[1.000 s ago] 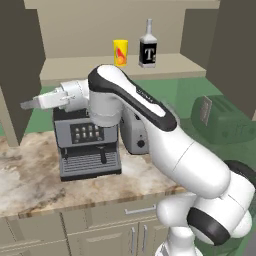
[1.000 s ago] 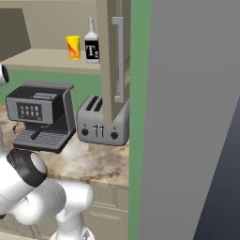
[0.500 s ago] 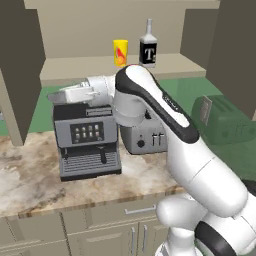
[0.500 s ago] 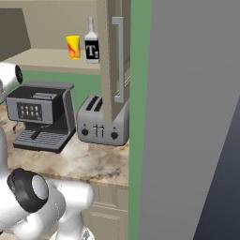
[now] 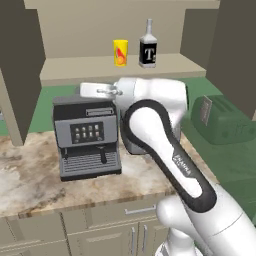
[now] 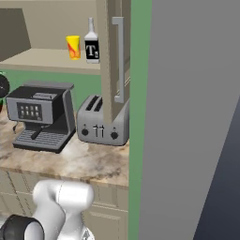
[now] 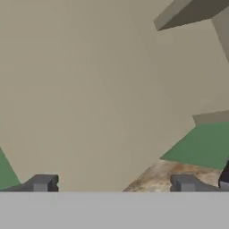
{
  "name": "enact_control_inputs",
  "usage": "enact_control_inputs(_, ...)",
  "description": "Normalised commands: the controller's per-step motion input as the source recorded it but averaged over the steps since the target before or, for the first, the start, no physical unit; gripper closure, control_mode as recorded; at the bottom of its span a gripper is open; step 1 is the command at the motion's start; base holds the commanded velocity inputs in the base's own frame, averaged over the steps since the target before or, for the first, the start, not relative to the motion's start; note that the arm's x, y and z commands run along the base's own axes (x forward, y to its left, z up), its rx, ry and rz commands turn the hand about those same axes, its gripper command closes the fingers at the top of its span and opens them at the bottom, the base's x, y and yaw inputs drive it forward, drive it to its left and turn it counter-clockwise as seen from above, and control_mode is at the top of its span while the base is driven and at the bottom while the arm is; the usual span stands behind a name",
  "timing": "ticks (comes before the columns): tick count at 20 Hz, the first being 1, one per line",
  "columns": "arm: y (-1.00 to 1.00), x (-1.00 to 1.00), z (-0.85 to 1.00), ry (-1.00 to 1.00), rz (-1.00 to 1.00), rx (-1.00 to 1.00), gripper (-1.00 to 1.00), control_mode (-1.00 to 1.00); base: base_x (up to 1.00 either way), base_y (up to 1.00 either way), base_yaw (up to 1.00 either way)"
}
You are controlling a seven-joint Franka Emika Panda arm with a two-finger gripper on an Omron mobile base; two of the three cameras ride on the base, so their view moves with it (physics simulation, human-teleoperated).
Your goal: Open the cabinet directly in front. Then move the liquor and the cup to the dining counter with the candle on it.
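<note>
The cabinet [image 5: 115, 70] stood open, both doors swung wide. Below it, the marble tabletop [image 5: 30, 185] carried an espresso machine [image 5: 87, 135] and a toaster [image 6: 103, 122]. On the cabinet shelf, the liquor [image 5: 148, 47] stood just beside the cup [image 5: 120, 52], to its right. The pincer [image 7: 114, 183] faced a beige door panel, its tips wide apart and empty.

Beige cabinet shelf [image 5: 90, 69]: carries small yellow tumbler cup [image 5: 120, 52] and dark squarish liquor bottle [image 5: 148, 50], side by side. Marble worktop [image 5: 30, 185]: carries grey coffee machine [image 5: 88, 135] and grey toaster [image 6: 103, 123].
</note>
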Motion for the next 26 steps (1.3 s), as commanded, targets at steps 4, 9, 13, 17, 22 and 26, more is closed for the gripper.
enact_control_inputs(4,-0.58,0.00,0.05,0.14,-0.69,-0.25,-1.00,-1.00,0.00,0.00,0.00)
enact_control_inputs(9,-0.57,0.00,0.07,0.17,-0.64,-0.30,-1.00,-1.00,0.00,0.00,0.00)
enact_control_inputs(13,-0.79,-0.05,0.22,0.18,-0.55,-0.27,-1.00,-1.00,0.00,0.00,0.00)
enact_control_inputs(17,-0.83,0.00,0.25,0.15,-0.46,-0.22,-1.00,-1.00,0.00,0.00,0.00)
enact_control_inputs(22,-0.57,0.01,0.02,0.05,-0.16,-0.17,-1.00,-1.00,0.00,0.00,0.00)
enact_control_inputs(26,-0.01,0.00,0.00,0.00,0.00,0.00,-1.00,-1.00,0.00,0.00,0.00)
